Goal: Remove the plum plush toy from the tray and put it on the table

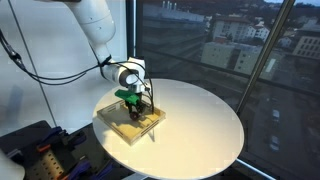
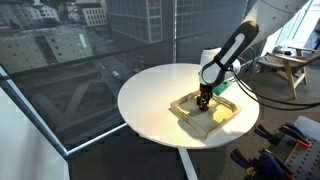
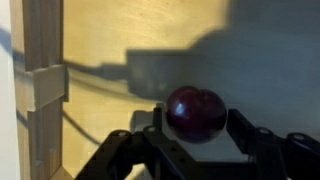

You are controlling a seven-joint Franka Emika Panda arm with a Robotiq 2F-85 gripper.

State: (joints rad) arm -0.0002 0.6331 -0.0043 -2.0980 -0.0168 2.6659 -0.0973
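The round white table fills the lower middle of both exterior views. A shallow square yellowish tray lies flat on it, near the top's left edge in an exterior view and toward its right side in an exterior view

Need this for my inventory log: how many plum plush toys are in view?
1. The plum plush toy sits in the tray, between the fingers of the pincer in the wrist view. The arm could hide others.

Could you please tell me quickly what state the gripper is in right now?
Gripper: mostly open, closing on the plum plush toy, with a finger on each side.
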